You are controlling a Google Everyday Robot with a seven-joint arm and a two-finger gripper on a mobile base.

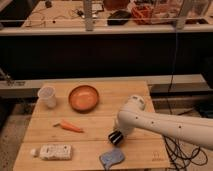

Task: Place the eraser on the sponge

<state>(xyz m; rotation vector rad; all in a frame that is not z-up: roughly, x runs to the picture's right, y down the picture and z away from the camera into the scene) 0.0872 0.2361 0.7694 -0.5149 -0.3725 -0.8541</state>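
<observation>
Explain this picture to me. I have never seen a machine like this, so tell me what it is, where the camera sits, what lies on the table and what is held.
The white tube-like thing coming in from the right is a robot arm. Its dark end is the tool, the part that grasps. It hangs low over the wooden table, just above a blue-grey sponge near the front edge. There is only one camera view, looking down on the table at a slant; where the camera is mounted cannot be told. On the table are a white cup, an orange bowl, a carrot and a flat white bottle lying down. No black eraser lies loose on the table. It may be in the tool, but I cannot tell the two apart.
</observation>
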